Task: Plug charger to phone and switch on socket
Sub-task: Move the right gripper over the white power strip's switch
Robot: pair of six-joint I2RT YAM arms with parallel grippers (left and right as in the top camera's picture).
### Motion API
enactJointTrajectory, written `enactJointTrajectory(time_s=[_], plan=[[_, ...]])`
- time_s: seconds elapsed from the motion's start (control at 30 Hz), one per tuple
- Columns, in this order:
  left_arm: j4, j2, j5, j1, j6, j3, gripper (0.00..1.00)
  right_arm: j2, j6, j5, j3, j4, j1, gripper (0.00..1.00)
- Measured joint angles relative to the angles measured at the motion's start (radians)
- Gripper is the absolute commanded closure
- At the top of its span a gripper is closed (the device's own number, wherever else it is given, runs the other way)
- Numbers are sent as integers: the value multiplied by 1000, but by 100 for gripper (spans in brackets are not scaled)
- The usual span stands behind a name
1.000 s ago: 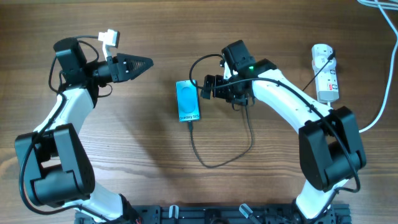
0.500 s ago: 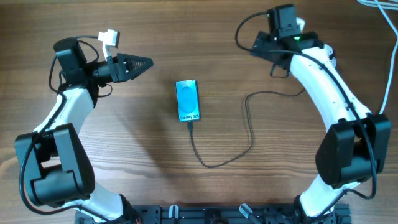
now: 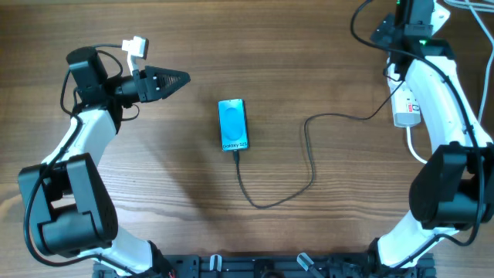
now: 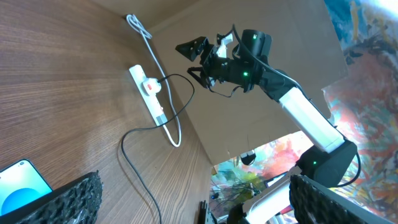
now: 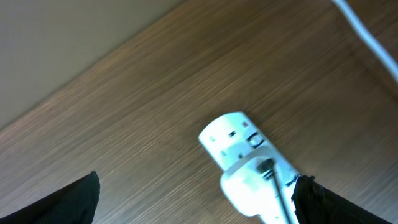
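Note:
The phone lies flat at the table's centre with its teal screen up. The black charger cable meets the phone's near short edge, loops right and runs to the white socket at the far right. My right gripper is open and empty, raised above the socket's far end. In the right wrist view the socket lies below and between the spread fingers of this gripper. My left gripper is open and empty, held above the table left of the phone. The left wrist view shows the socket far off.
The socket's thick white cord runs along the right table edge to the far corner. A cardboard wall stands behind the table's far right side. The left arm's white connector sticks out above its wrist.
My right arm has swung from beside the phone to the far right, and now hangs over the socket. The cable lies as before on the table. The left arm has not moved.

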Motion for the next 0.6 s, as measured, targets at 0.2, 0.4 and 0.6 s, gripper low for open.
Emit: enactJointTrajectory(time_s=[0.2,0.4,0.6], plan=[[0,0,0,0,0,0,0,-12,-1,53,0,-58,-91,0],[0,0,0,0,0,0,0,-12,126,51,3,-256,-290,0],[0,0,0,0,0,0,0,-16,137,26,-24,-386,-324,0]])
